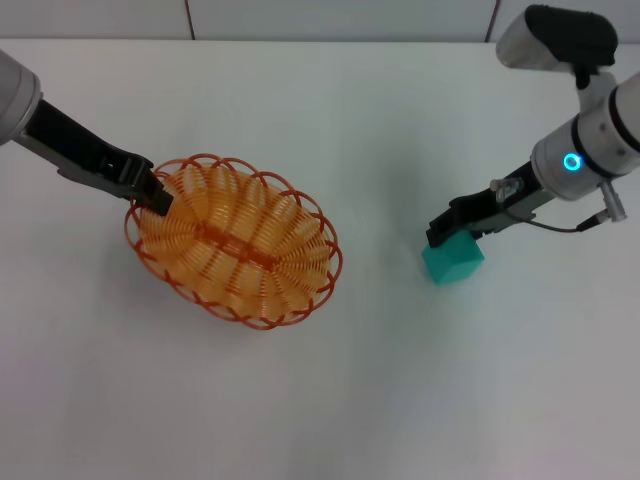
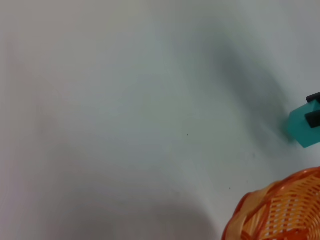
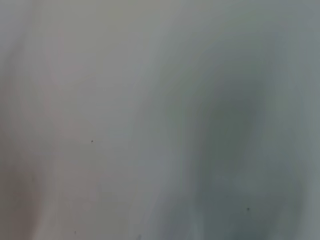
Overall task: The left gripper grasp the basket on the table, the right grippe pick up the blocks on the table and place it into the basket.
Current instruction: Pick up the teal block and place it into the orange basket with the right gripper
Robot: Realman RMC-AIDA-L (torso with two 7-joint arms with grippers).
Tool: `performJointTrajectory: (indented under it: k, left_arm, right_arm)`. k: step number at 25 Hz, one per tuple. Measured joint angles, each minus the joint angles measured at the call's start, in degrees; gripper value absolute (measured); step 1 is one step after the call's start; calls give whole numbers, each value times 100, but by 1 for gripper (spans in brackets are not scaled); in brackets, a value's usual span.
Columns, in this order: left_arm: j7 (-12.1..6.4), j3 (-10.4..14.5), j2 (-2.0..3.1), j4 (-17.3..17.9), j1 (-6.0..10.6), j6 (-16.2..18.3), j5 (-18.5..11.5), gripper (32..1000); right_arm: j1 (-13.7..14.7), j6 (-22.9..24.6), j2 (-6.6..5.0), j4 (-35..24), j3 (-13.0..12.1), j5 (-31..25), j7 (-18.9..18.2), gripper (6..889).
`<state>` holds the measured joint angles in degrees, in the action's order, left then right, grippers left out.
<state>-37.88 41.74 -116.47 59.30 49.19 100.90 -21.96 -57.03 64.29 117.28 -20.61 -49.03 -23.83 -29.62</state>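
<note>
Over the right half of the white table (image 1: 330,400), the teal-green block (image 1: 455,261) is held tilted above the surface, well apart from the basket (image 1: 232,243). The right gripper (image 1: 447,232) is down at the block's far upper edge, its black fingers touching the top of the cube; the left wrist view shows two dark fingertips (image 2: 313,118) lying against the cube's face (image 2: 300,127), one above the other, with teal showing between them. The jaws look closed down to the width of the block and appear to have hold of it, and the block is lifted clear of the table. Behind the fingers, the silver fittings, a thin looping cable and the grey-white wrist with its glowing cyan ring rise toward the upper right corner of the head view.

Left of centre lies the orange wire basket, oval and shallow, its long axis running diagonally, with nothing visible inside it. The left gripper (image 1: 157,195) reaches in from the upper left on its long dark link and meets the basket's scalloped rim at the end nearest that arm. Its slim black fingers are pinched on the rim wire, one seemingly inside and one outside. The right wrist view shows only blurred pale table surface (image 3: 100,125).
</note>
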Motion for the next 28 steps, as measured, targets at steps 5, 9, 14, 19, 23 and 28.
performJointTrajectory:
  k: [5, 9, 14, 19, 23, 28]
  left_arm:
    - [-3, -82, 6, 2, -17, 13, -6, 94]
    - [-13, -161, 22, 3, -24, 40, -11, 94]
    - [-15, -165, 26, 3, -26, 43, -11, 94]
    - [-17, -167, 28, 3, -28, 12, -10, 94]
    - [-18, -167, 29, -2, -77, -20, -29, 94]
    - [-12, -171, 21, -113, -105, -138, -57, 94]
  right_arm:
    - [99, 277, 28, -505, -42, -188, -16, 528]
    - [172, 460, 33, -812, -59, -287, -17, 528]
    - [251, 506, 4, -853, -31, -311, -60, 528]
    - [364, 576, -30, -1020, -45, -591, -304, 528]
    - [578, 897, -40, -1807, -51, -859, -446, 528]
    - [771, 1229, -40, -2559, -72, -1265, -528, 528]
